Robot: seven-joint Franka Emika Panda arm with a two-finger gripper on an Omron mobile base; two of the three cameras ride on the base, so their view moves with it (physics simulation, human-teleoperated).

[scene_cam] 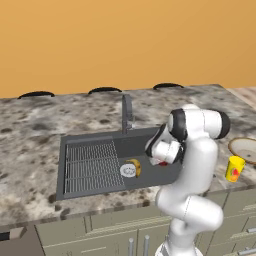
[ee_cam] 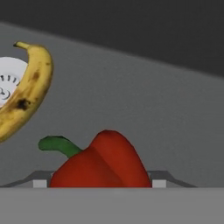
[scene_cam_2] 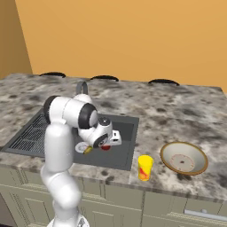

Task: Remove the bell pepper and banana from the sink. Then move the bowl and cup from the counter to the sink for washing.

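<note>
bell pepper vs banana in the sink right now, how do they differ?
Colour: the bell pepper is glossy red with a green stem; the banana is yellow with dark spots and tips.
Shape: the pepper is rounded and blocky; the banana is long and curved.
Place: the pepper lies right at the hand's camera, low in the hand view; the banana lies farther off, partly over the white drain.
Shared: both lie on the floor of the sink.

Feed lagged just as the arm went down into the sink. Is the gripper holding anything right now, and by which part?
Cannot be told. The gripper is low in the sink with the bell pepper at its fingertips, stem to one side, but contact isn't visible.
</note>
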